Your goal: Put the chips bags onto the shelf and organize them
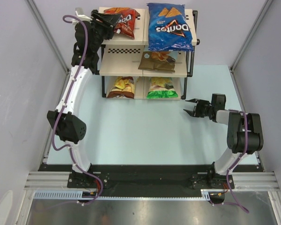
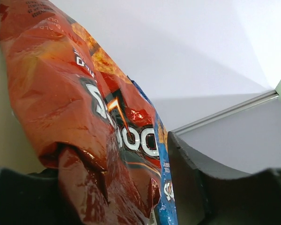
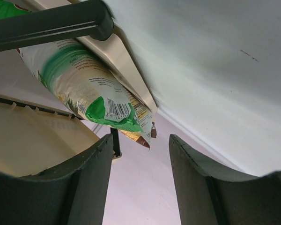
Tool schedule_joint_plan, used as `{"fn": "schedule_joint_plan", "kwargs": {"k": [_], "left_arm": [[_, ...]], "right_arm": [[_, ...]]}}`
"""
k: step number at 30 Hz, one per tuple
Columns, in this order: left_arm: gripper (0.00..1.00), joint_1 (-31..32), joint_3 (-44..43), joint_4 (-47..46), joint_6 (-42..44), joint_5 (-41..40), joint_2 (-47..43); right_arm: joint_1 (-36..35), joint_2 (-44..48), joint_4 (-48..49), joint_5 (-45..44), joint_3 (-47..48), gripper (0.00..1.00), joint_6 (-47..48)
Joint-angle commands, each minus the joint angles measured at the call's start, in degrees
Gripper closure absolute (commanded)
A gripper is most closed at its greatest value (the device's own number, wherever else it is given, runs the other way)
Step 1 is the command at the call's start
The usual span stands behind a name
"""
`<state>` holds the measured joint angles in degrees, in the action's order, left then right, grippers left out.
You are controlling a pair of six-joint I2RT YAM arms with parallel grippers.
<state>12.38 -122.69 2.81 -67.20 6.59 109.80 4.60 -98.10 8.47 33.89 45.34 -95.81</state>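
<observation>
five bags on the shelf (two topmost).

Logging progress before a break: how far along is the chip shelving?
Done: all five bags sit on the shelf, blue Doritos overhanging the top edge. In hand: left gripper open around the red Doritos up top. Left: withdrawing it, perhaps straightening; right gripper is empty.
</observation>
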Motion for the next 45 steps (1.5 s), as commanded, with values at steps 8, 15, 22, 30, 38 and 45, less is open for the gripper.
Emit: {"fn": "schedule_joint_plan", "kwargs": {"k": [8, 15, 22, 30, 38, 45], "left_arm": [[0.32, 0.5, 11.4, 4.7, 0.0, 1.3, -9.9], [0.24, 0.0, 15.8, 7.7, 0.7, 0.4, -14.4], [0.24, -0.3, 11.1, 12.7, 0.2, 4.2, -11.8], [0.28, -0.3, 21.3, 9.9, -0.6, 5.6, -18.0], [0.41, -0.3, 26.0, 7.4, -0.2, 5.5, -20.2], [0.46, -0.3, 23.6, 5.3, -0.1, 6.6, -18.4]], "right_arm": [[-0.8, -1.6, 3.4, 1.5, 1.8, 0.44, -1.4], [-1.3, -2.3, 5.2, 1.5, 1.9, 0.44, -2.5], [-1.6, -2.4, 5.0, 2.5, 1.8, 0.44, -1.8], [-2.0, -2.1, 4.2, 3.6, 1.8, 0.44, -0.4], [-2.8, -2.7, 5.0, 3.9, 1.8, 0.44, -0.7], [-2.8, -2.6, 4.6, 4.0, 1.7, 0.44, -0.5]]}}
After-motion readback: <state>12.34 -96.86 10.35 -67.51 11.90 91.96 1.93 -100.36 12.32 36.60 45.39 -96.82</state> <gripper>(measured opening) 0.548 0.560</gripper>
